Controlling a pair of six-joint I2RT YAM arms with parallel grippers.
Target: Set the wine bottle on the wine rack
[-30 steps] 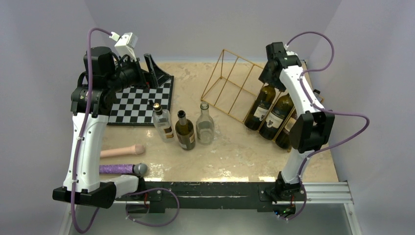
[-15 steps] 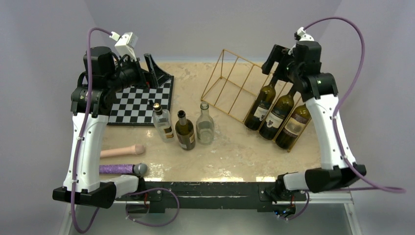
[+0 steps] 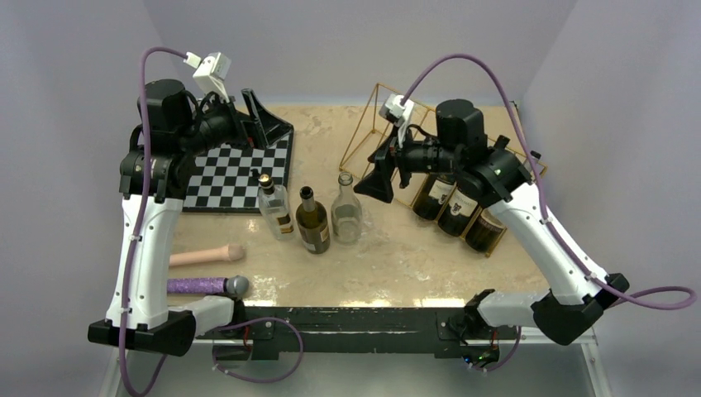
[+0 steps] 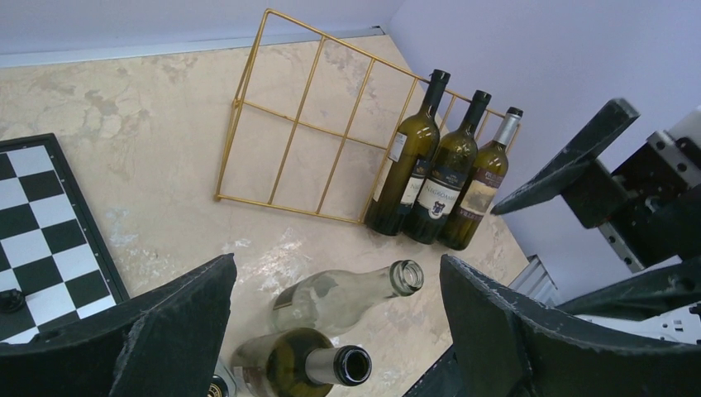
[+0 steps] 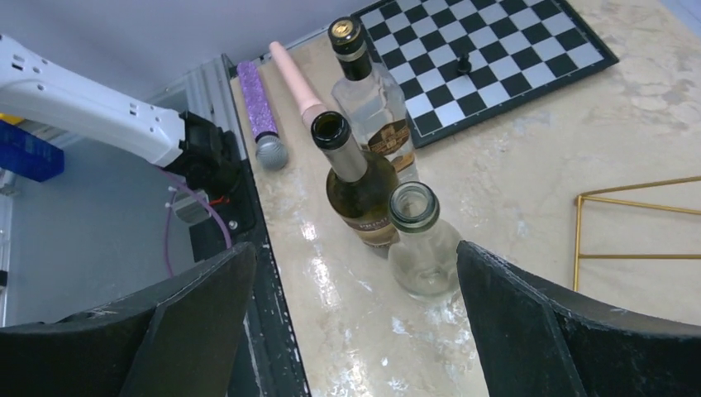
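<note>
Right arm (image 3: 529, 219) withdrawn; 3 bottles (image 4: 438, 178) in rack (image 4: 296, 124)

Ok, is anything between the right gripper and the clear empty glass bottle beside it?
Nothing visible. The open right gripper hangs just right of the clear empty glass bottle, only bare marble tabletop between them. The dark green wine bottle stands on the bottle's far side.

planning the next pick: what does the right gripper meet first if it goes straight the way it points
Probably the clear glass bottle, nearly centred ahead of the right gripper; the green wine bottle stands just beyond it. Depth is unclear.
</note>
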